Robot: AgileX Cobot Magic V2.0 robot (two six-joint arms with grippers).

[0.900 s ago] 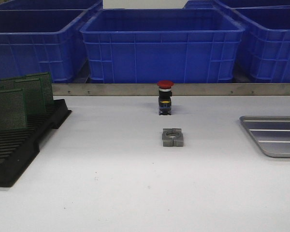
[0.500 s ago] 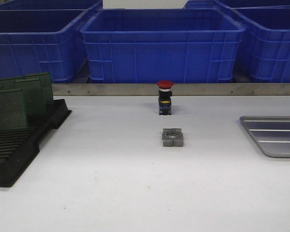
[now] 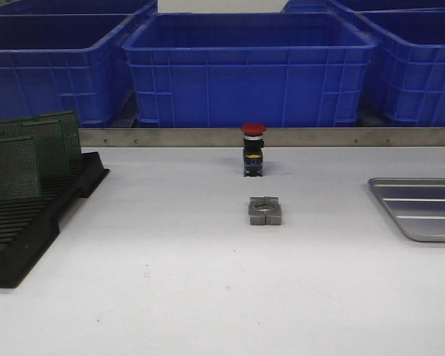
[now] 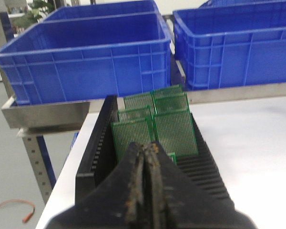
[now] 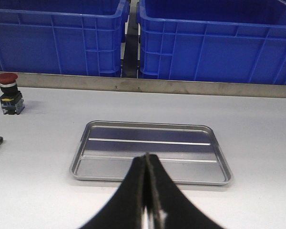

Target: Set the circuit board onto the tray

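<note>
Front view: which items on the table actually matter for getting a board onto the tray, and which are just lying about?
For the job:
green circuit boards, standing in the black slotted rack
metal tray, nothing in it
left gripper, shut, facing the boards
right gripper, shut, facing the tray

Lying about:
red push button
grey metal clamp block
blue crates

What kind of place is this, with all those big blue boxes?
Probably a factory or electronics workshop bench. Big blue plastic crates line the back, green circuit boards stand in a black slotted rack, and a red push-button switch sits mid-table.
</note>
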